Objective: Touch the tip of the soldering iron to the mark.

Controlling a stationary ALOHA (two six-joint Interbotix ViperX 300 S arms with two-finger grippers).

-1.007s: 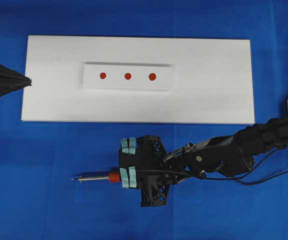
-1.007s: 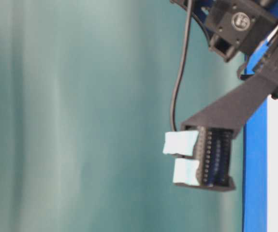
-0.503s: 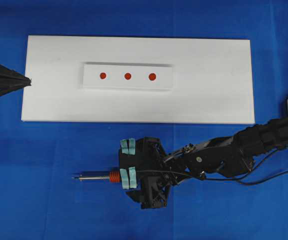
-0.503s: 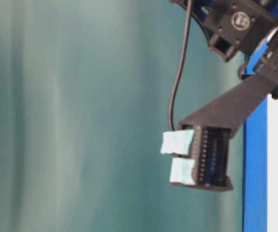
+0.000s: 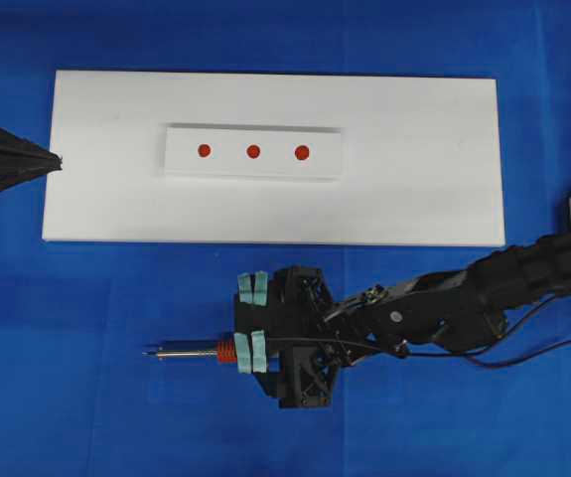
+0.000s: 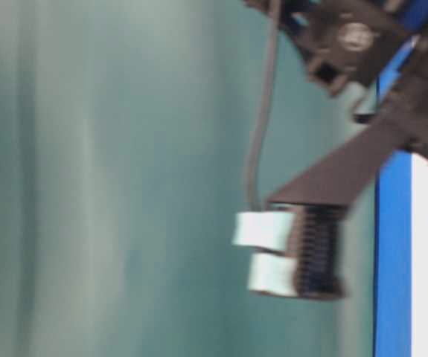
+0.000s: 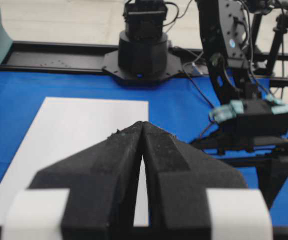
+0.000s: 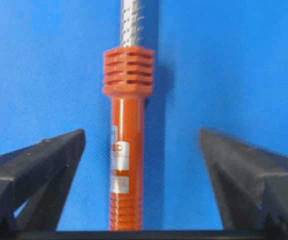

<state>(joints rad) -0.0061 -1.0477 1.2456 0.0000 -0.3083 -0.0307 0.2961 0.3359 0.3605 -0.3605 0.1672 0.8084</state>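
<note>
Blue mat — white board atop it.

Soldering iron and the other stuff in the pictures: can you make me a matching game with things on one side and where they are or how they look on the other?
Things:
1. soldering iron
2. right gripper
3. left gripper
4. three red dots

Descriptions:
A. shut, its fingers pressed together
B. in a row on the small white strip
C. lying on the blue mat, below the white board
D. open, one finger on each side of the orange handle

Pairs: 1-C, 2-D, 3-A, 4-B
</note>
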